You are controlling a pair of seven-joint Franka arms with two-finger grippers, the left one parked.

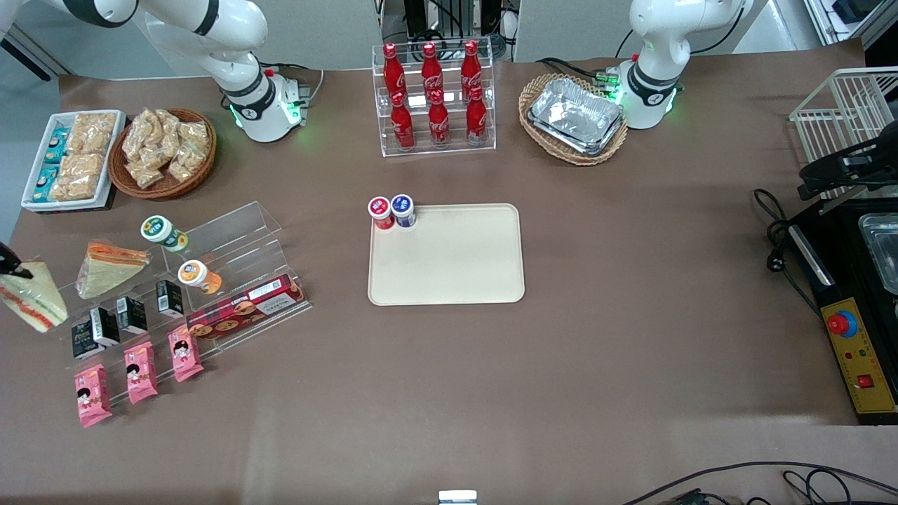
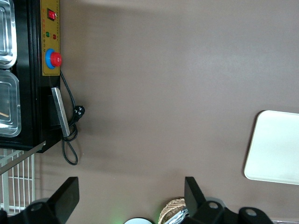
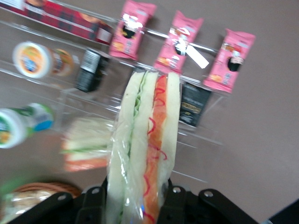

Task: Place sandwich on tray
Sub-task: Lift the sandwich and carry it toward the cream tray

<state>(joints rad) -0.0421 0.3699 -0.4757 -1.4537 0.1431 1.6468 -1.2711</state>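
Note:
My right gripper [image 1: 10, 270] is at the working arm's end of the table, lifted above the clear display stand, and is shut on the sandwich [image 1: 29, 296], a clear-wrapped white-bread wedge with a red-orange and green filling stripe. In the right wrist view the sandwich [image 3: 145, 149] stands between the black fingers [image 3: 176, 205]. The cream-beige tray [image 1: 456, 266] lies flat mid-table; its corner shows in the left wrist view [image 2: 275, 149]. Two small capped jars [image 1: 392, 210] stand at its corner farthest from the front camera.
A tan-bread wedge [image 1: 109, 266] lies on the clear stand [image 1: 231, 238] with yoghurt cups, black cartons, a red biscuit box [image 1: 245, 308] and pink packets [image 1: 140, 372]. Cola bottles [image 1: 433, 98], snack baskets, foil trays [image 1: 575, 116] and a black appliance [image 1: 849, 308] ring the table.

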